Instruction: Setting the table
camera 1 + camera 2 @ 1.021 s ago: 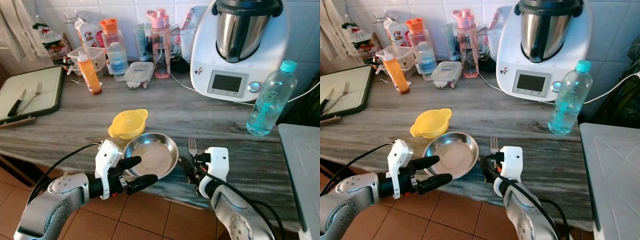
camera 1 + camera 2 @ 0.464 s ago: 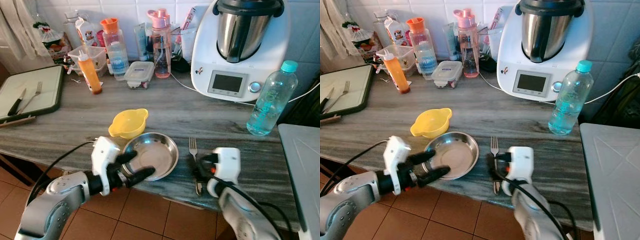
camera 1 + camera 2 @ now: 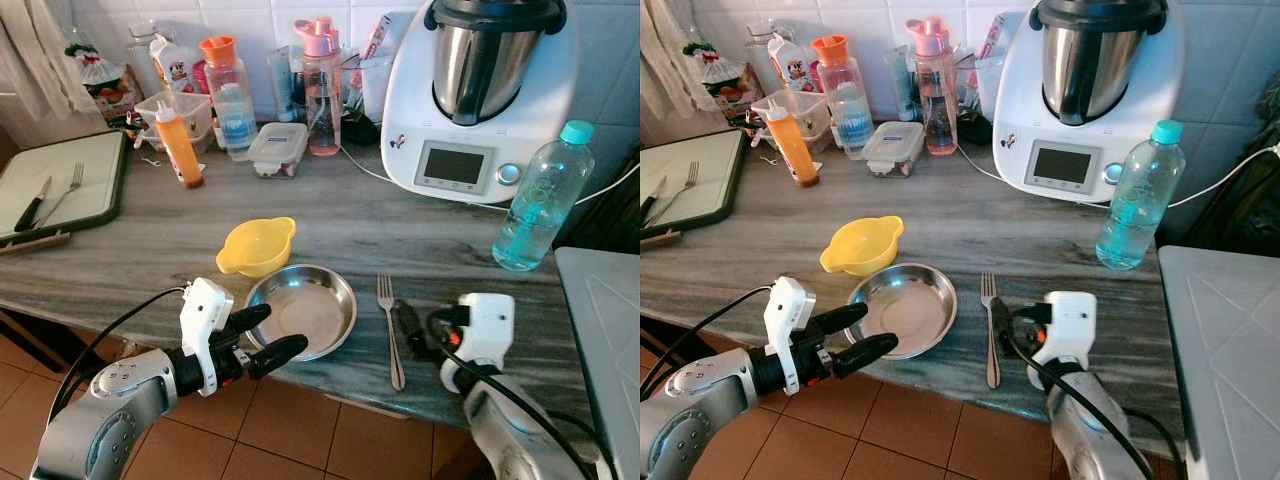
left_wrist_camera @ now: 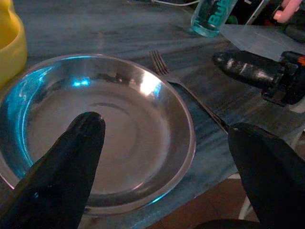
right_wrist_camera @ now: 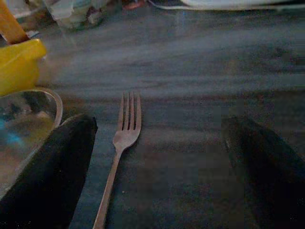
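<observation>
I see the fork (image 3: 388,327) lying free on the counter (image 3: 150,240), just at 3 o'clock of the steel bowl (image 3: 303,311). My right gripper (image 3: 1002,322) sits spread beside it, grasping nothing; my left gripper (image 3: 262,335) gapes at the bowl's 8 o'clock rim. The yellow bowl (image 3: 257,247) touches the steel one at 11 o'clock, with a water bottle (image 3: 542,197) and food processor (image 3: 478,95) well behind.

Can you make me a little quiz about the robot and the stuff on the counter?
1. True or false: the fork lies inside the steel bowl.
2. Which thing touches the steel bowl? A) the yellow bowl B) the water bottle C) the orange sauce bottle
3. Fill in: the right gripper has its fingers wide ____ beside the fork.

Key:
1. False. The fork lies on the counter, just right of the bowl.
2. A
3. open
</observation>
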Controlling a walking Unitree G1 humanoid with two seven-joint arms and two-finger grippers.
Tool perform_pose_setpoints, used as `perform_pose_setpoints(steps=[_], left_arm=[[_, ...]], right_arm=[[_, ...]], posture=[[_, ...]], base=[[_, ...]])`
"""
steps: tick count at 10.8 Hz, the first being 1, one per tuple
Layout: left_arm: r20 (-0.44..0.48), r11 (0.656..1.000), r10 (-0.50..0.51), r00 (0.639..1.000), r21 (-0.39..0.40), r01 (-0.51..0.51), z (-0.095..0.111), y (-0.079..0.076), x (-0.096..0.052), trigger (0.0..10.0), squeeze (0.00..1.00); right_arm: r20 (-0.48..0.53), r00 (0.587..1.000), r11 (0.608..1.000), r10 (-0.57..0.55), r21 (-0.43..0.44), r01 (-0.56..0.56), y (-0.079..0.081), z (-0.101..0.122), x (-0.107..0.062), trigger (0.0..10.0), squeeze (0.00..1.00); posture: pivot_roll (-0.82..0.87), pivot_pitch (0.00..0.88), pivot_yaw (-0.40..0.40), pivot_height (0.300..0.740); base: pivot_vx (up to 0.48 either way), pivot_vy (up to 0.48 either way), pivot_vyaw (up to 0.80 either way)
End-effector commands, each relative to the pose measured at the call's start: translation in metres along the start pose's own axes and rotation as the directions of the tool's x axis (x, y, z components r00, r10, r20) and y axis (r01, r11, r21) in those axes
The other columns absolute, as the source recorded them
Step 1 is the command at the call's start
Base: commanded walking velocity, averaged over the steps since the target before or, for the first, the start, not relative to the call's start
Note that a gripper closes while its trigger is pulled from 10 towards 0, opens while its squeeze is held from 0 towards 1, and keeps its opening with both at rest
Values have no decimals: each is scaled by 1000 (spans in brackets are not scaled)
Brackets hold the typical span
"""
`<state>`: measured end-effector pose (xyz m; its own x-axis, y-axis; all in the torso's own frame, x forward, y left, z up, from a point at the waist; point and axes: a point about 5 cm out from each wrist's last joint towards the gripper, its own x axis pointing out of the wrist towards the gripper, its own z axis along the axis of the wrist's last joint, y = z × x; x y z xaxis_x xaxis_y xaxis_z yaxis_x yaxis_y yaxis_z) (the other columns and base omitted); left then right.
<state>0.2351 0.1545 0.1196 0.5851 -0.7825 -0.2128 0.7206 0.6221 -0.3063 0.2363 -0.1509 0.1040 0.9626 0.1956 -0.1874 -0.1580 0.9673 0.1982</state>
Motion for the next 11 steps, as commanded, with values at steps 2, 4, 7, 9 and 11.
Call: perform_pose_setpoints(steps=[2, 4, 7, 9, 11], left_arm=[[8, 999, 2, 1000, 32, -3, 5, 1, -1, 10000, 0], [-1, 999, 0, 1000, 33, 0, 4, 1, -2, 10000, 0], [-12, 999, -9, 1000, 36, 10, 3, 2, -3, 10000, 0], [-13, 999, -12, 1000, 35, 13, 3, 2, -2, 10000, 0], [-17, 999, -16, 1000, 35, 17, 3, 1, -2, 10000, 0]], right_arm=[[-38, 999, 999, 4, -50, -5, -6, -4, -10, 10000, 1000], [-148, 989, 995, 26, -90, -39, -16, -22, -28, 10000, 1000], [-196, 980, 992, 36, -109, -59, -19, -35, -41, 10000, 1000], [-211, 976, 990, 55, -116, -80, -15, -40, -42, 10000, 1000], [-216, 972, 987, 98, -105, -122, -8, -41, -40, 10000, 1000]], posture=[[57, 0, 86, 740], [58, 0, 87, 740], [52, 0, 88, 740], [51, 0, 90, 740], [54, 3, 91, 740]], base=[[0, 0, 0], [0, 0, 0], [0, 0, 0], [0, 0, 0], [0, 0, 0]])
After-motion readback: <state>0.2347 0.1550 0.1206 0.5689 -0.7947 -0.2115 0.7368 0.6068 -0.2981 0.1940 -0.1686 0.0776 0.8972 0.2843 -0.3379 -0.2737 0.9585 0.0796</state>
